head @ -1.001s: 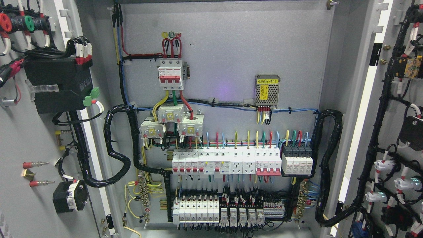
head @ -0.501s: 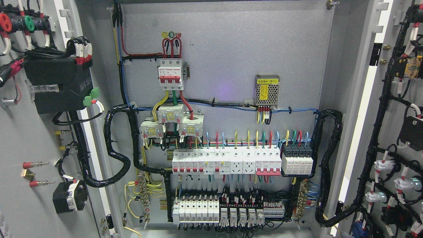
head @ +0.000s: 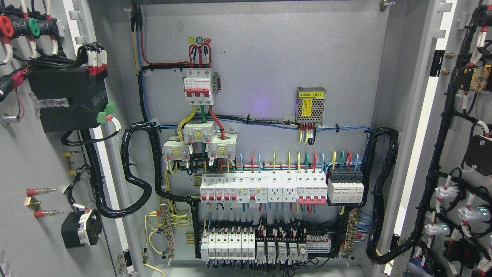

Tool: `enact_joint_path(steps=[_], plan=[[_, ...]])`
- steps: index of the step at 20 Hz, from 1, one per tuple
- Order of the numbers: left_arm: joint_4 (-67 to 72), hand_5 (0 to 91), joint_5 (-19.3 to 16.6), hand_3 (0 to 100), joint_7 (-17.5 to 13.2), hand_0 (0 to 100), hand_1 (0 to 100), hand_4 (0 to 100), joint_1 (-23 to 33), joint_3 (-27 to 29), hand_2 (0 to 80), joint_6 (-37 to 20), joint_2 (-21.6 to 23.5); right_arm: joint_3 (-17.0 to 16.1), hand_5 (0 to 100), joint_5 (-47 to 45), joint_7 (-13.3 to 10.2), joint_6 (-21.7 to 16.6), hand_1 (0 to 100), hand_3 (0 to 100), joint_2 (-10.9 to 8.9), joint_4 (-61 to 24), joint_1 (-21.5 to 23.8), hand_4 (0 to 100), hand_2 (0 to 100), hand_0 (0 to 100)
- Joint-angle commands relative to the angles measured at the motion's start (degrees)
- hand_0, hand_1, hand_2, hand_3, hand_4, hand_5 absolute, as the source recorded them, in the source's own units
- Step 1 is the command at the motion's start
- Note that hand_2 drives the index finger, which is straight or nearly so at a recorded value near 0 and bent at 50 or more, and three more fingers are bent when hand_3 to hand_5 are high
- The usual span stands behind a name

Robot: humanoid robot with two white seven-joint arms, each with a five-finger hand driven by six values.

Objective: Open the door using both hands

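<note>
Head view: A grey steel electrical cabinet stands with both doors swung wide, its grey back panel (head: 269, 57) fully exposed. The left grey metal door (head: 27, 165) fills the left edge, its inner face carrying a black box-shaped module (head: 69, 98) with green plug connectors, red, green and black round fittings near the top, and a small black-and-white switch block (head: 81, 229) lower down. The right grey metal door (head: 423, 115) hangs open at the right edge, its inner face laced with a black cable harness (head: 438, 154) and rows of white-capped lamp bodies.

On the back panel, a white three-pole main breaker with a red lever (head: 198, 87) sits at upper centre, with three white current transformers (head: 198, 143) just below it. To the right is a small perforated metal power supply with a yellow label (head: 310, 104). A long row of white miniature breakers (head: 263, 187) runs across the middle, ending at black-topped surge modules (head: 345, 186). Below it lies a second row of white breakers and relays (head: 265, 244). Thick black corrugated conduits (head: 132, 173) loop from each door into the cabinet.

Only a grey part of the right robot hand appears in the frame, at the lower right, so whether the fingers are spread or curled cannot be told.
</note>
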Motion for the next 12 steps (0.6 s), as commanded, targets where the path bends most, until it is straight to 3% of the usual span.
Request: enact_joint_path(steps=[1,12], plan=[[0.04,0.0,2.57,0,-0.08,0,0,4,0.26,3.11,0.0,-15.89,0.53,0.36,0,-2.24,0.05,0.10,0,0,-4.68,0.25,-0.01,0,0,0],[0.22,0.0,8.28,0,-0.08,0,0,4,0.70,7.32,0.0,-16.16,4.30,-2.01,0,-6.11,0.22,0.01,0,0,-6.09,0.25,0.69,0,0,0]])
